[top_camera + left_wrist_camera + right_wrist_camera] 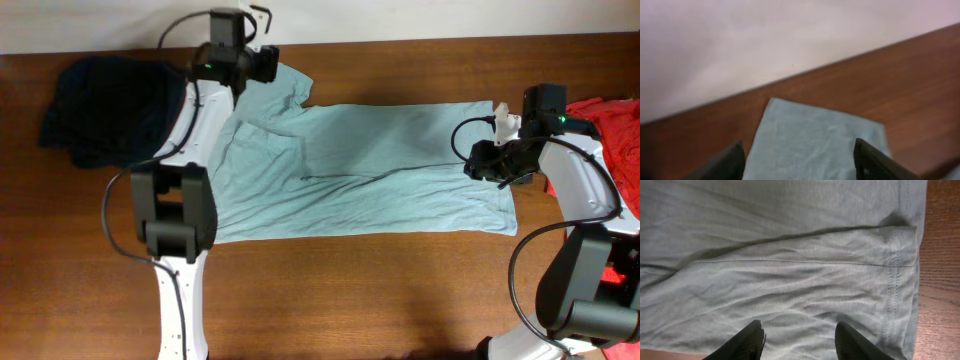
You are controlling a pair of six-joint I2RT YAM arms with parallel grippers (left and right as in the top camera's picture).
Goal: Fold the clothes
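Lying flat on the bench (400,290), the pale blue shirt (370,170) reaches between both arms. Left pincer (800,160) sits spread wide over its far sleeve (815,140); right pincer (799,340), also wide, over the hem (900,280). Fingertips (732,160) are in view. Dark garment (100,110) lies left, red garment (610,130) right, partly out of frame.
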